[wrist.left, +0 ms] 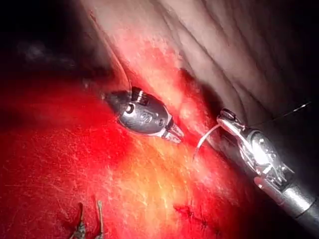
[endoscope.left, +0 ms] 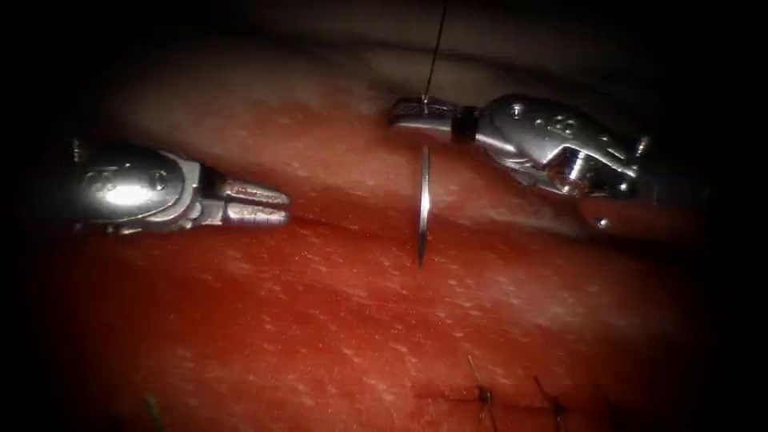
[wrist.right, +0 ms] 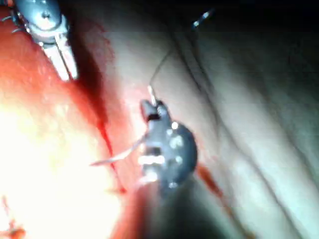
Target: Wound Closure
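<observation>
My right tool (endoscope.left: 402,118) comes in from the right, jaws shut on the curved needle (endoscope.left: 423,200) near its tail end. The needle hangs down from the jaws with its tip at the tissue (endoscope.left: 336,320) surface, close to the dark line of the cut (endoscope.left: 352,228); I cannot tell whether the tip is in the tissue. Dark thread (endoscope.left: 434,56) runs up from the jaws. At the left, my left tool (endoscope.left: 280,204) lies just above the cut with its jaws slightly apart, holding nothing. The left wrist view shows the needle (wrist.left: 203,140) arching from the right tool (wrist.left: 224,119) toward the left tool (wrist.left: 177,135).
Two tied stitches (endoscope.left: 482,394) with short dark thread ends sit on the tissue toward the front right. Red fluid wets the surface around the cut. Pale tissue rises behind the right tool. In the right wrist view the left tool (wrist.right: 67,67) lies across the cut from the needle (wrist.right: 117,155).
</observation>
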Controlling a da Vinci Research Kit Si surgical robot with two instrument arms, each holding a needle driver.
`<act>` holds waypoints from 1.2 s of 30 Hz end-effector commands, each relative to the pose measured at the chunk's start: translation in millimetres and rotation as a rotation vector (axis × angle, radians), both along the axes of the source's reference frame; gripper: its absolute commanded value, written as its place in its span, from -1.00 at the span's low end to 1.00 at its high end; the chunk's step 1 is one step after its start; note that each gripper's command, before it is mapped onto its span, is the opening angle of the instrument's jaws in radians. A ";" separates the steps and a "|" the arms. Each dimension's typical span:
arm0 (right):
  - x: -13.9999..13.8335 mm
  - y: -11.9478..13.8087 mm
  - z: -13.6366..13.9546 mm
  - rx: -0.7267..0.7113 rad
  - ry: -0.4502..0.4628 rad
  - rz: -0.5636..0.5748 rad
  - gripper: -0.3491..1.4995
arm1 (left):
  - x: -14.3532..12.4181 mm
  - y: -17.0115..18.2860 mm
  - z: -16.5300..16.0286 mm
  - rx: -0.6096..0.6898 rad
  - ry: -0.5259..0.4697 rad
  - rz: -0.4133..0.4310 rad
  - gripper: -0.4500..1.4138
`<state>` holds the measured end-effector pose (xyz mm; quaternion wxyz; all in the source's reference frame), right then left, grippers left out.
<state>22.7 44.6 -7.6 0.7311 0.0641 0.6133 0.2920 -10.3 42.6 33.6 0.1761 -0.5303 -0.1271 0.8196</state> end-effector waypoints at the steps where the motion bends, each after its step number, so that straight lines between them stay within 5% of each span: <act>1: 0.9 0.8 0.5 -0.012 0.006 0.004 -1.00 | -0.9 -0.9 1.2 -0.003 0.007 0.010 -0.89; 8: 2.3 1.6 1.1 -0.061 0.008 0.033 -1.00 | -2.9 -3.5 6.2 0.040 0.114 0.032 -0.89; 24: 9.7 0.6 2.9 -0.430 -0.018 -0.024 -1.00 | -1.5 -7.2 11.1 0.091 0.243 0.096 -0.85; 36: 11.5 0.1 3.1 -0.581 -0.027 -0.011 -1.00 | 0.2 -8.7 14.0 0.141 0.288 0.109 -0.81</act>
